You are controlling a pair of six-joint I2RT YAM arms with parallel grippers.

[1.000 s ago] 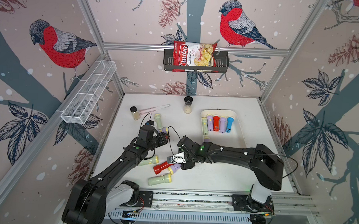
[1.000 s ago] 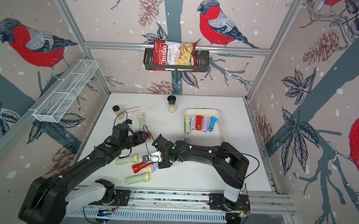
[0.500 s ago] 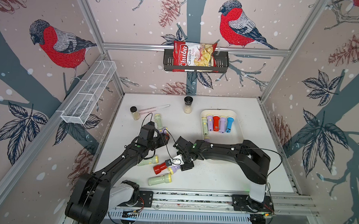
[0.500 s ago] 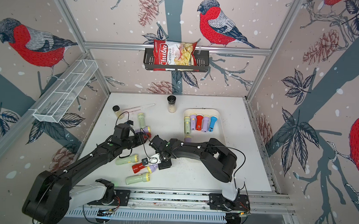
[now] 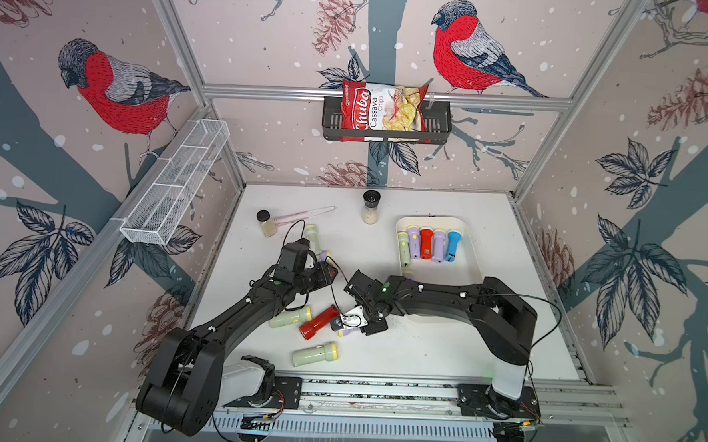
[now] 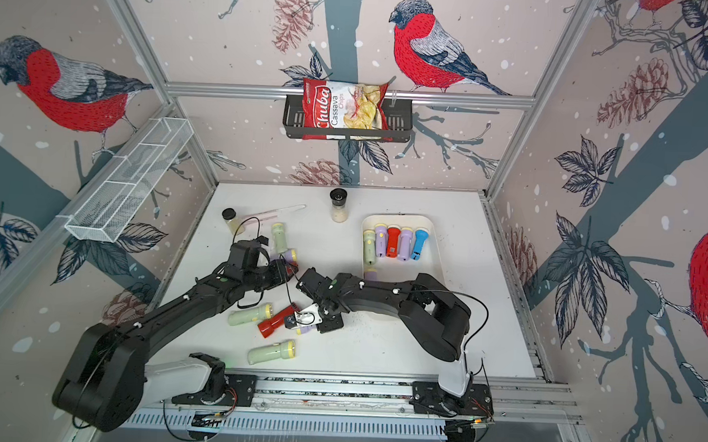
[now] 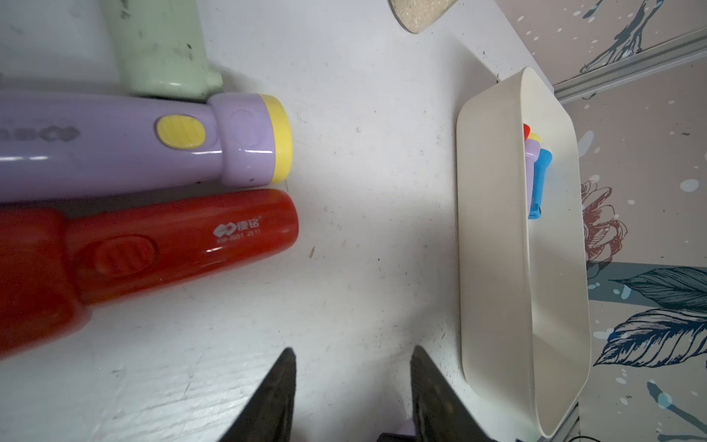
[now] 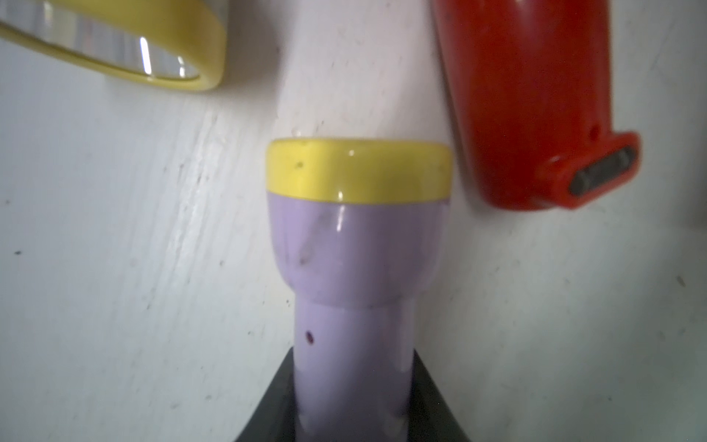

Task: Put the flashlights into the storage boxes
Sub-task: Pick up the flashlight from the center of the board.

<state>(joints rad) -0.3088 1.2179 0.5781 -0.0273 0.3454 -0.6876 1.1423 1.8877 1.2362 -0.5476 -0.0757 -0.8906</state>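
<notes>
Near 6 o'clock on the table (image 5: pixel 420 358), the right gripper (image 8: pixel 352 358) clamps a lilac flashlight (image 8: pixel 355 245), a red flashlight (image 5: pixel 318 322) at its 9 o'clock, a grip only its wrist view shows; the left gripper (image 7: pixel 354 356) stands parted and empty; at 1 o'clock the cream tray (image 5: pixel 464 273) holds six flashlights (image 5: pixel 426 244).

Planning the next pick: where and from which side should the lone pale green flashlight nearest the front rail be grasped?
Likely across the narrow barrel of the pale green flashlight, behind its wider yellow-rimmed head, coming down from above: it lies flat on the table, apart from the others.
</notes>
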